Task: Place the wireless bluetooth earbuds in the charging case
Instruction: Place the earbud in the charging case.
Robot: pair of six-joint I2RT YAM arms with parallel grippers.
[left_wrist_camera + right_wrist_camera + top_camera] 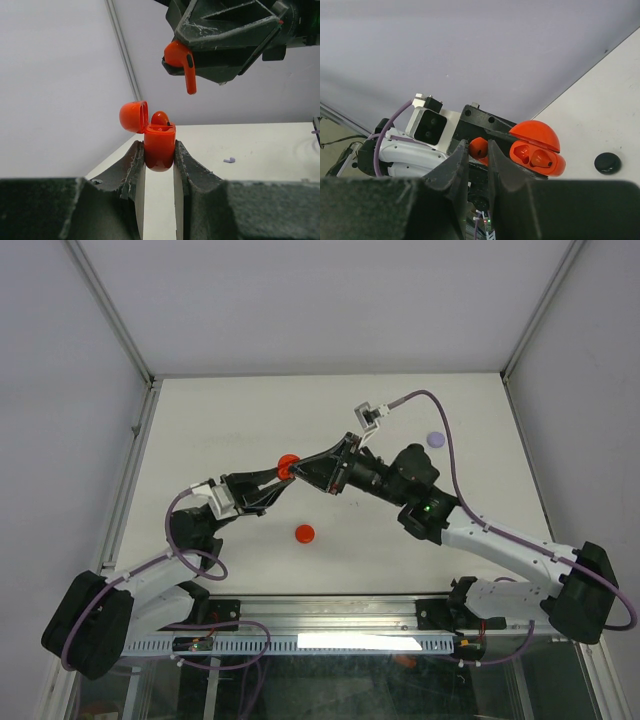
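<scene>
Over table (230, 420), right claw (477, 152) pinches earbud (182, 57) above case (160, 145).

Right pincer (478, 146) pinches red earbud (479, 149) beside open case (540, 145).

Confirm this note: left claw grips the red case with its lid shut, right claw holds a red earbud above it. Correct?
The lid is open, hinged back, as the left wrist view shows. The rest stands: left claw grips the red case, right claw holds a red earbud above it.
</scene>
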